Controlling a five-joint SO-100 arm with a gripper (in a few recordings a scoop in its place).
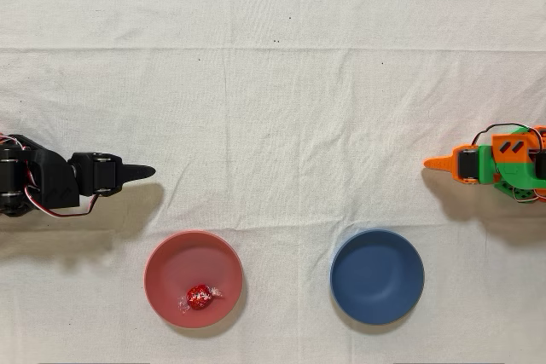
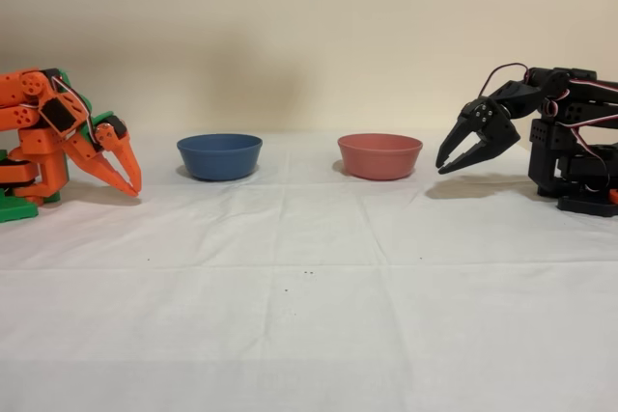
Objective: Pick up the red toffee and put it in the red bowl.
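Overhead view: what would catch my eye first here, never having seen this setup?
Probably the two bowls side by side on the white cloth: a red bowl at lower left and a blue bowl at lower right. A shiny red toffee lies inside the red one. Next, the black arm's gripper at the left edge, open and holding nothing, faces an idle orange arm opposite.

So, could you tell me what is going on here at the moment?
Nothing is being handled right now. The red toffee already lies inside the red bowl, so the job looks finished. The black arm's gripper hangs just above the cloth beside that bowl in the fixed view, jaws slightly apart and holding nothing. The blue bowl sits next to the red one and has nothing in it. The orange arm stands idle at the other side of the table.
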